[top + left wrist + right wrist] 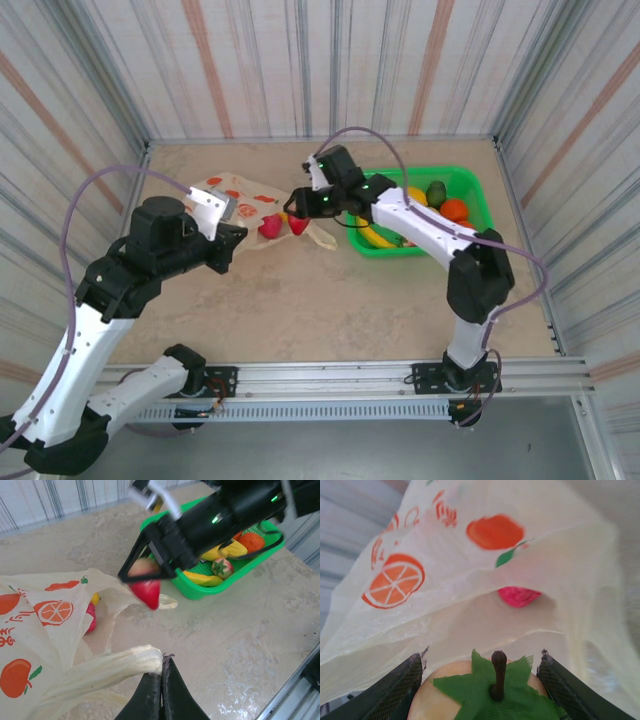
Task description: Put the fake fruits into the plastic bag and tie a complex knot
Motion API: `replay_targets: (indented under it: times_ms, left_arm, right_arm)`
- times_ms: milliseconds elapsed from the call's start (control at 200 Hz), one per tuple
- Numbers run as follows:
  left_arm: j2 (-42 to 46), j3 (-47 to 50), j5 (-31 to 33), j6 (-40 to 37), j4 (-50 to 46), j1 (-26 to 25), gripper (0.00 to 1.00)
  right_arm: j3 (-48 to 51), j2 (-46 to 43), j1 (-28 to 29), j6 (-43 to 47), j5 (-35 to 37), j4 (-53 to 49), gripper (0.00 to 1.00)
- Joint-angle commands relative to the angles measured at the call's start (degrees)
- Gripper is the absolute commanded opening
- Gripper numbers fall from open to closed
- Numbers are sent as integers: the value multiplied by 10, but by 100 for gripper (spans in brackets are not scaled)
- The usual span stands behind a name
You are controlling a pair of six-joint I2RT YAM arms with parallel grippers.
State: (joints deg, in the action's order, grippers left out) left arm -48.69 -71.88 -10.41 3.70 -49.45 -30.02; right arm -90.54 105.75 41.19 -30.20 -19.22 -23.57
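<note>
- I am watching the left gripper (162,665) pinching one handle (110,666) of the plastic bag (50,615). Its jaws are pressed flat together on the pale, rolled-up plastic, which is running off to the left of the fingertips.
- The bag is lying crumpled on the table (330,300), in the left part of the far half. Its printed side is facing up and its mouth is opening toward the right.
- The right gripper (492,690) is holding a red fruit (147,587) between its fingers, which are standing partly apart around it. In the right wrist view I am looking down on the fruit's green leafy cap and brown stem.
- That fruit is hanging just at the bag's mouth, above the table and not yet inside.
- A pink fruit (519,596) is already lying inside the bag, under the raised upper layer of plastic. From the left wrist view a yellow fruit (95,598) is peeking out just beside it.
- The green basket (470,180) is sitting on the right side of the table, near the bag's mouth, with the right arm reaching across its near-left corner.
- Inside the basket I am making out a banana (202,578), an orange (250,541) and an avocado (436,192).
</note>
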Motion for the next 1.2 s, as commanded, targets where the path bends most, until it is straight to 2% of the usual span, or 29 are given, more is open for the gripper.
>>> replay_targets:
  times_ms: [0,205,391,706,902,1122,1192]
  left_arm:
    - [13,1,2,0,-5,2,0]
    - [17,3,3,-3,-5,2,0]
    - [24,11,-4,-5,-1,1,0]
    - [43,36,-41,-14,8,2,0]
    - [17,31,-7,3,29,7,0]
    - [-24,13,-53,57,42,46,0]
    - [-26,17,-54,67,45,55,0]
  right_arm:
    - [-31,39,19,-28,-30,22,49]
    - [-54,98,27,-66,-63,47,49]
    - [-108,147,26,-74,-74,29,48]
    - [-281,243,13,-170,-91,10,50]
    - [-394,316,47,-166,-18,-62,50]
    - [-395,336,76,-173,95,-33,50]
    - [-419,350,88,-159,111,-39,55]
